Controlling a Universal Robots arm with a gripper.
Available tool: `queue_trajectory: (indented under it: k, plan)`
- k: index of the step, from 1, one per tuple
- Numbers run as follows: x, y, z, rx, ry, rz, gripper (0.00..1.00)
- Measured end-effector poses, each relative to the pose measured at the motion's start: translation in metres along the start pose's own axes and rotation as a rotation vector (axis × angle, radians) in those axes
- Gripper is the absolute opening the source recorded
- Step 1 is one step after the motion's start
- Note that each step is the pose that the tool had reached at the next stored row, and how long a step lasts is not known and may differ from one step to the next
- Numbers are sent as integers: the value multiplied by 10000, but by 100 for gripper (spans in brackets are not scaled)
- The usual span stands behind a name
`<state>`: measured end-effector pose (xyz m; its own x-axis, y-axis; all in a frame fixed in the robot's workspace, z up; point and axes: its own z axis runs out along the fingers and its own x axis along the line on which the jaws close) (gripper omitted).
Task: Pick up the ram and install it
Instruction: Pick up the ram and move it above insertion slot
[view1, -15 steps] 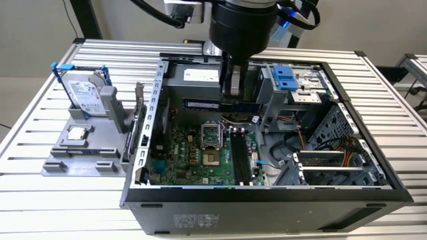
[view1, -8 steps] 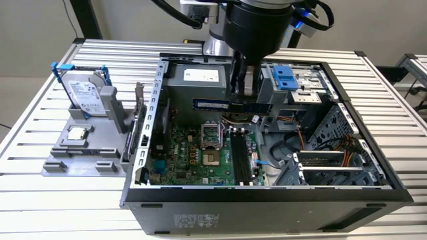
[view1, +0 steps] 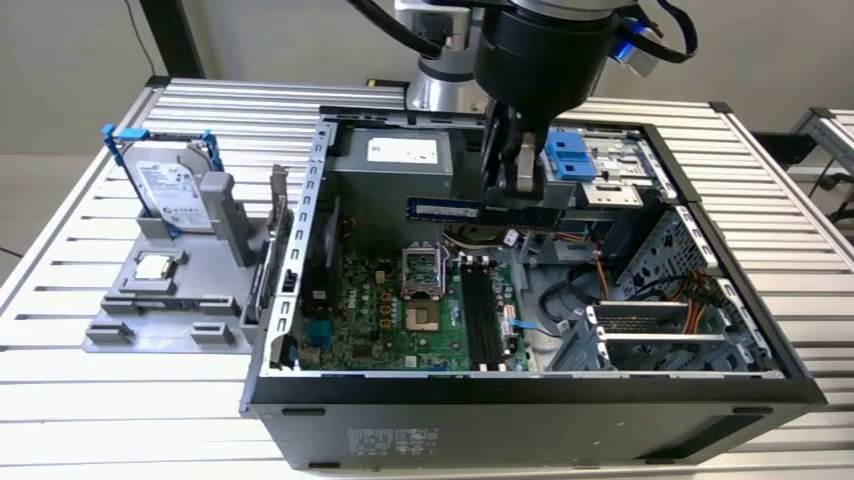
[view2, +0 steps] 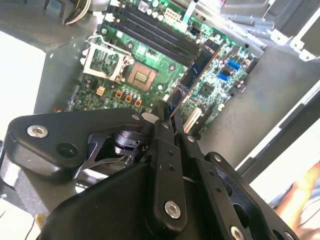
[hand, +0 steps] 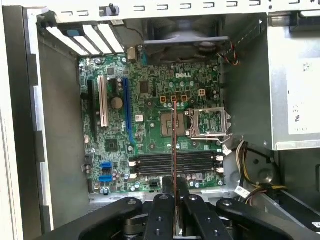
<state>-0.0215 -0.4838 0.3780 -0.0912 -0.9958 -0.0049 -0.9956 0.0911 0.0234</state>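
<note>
My gripper hangs over the open computer case, shut on the ram, a narrow dark stick with a label. The stick juts out level from the fingers toward the exterior view's left, well above the motherboard. In the second wrist view the ram runs out from between the fingertips. In the first wrist view the ram shows edge-on as a thin line crossing the black memory slots. Those memory slots lie below it and stand empty.
The open processor socket sits beside the slots. A power supply, a blue drive bay and loose cables crowd the case. On the exterior view's left, a grey fixture holds a hard drive and a processor chip.
</note>
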Motion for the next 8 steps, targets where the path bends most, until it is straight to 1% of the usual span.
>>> queue_trajectory:
  k: [8]
  plan:
    - [-16,-174,-4,-16,2,0,0]
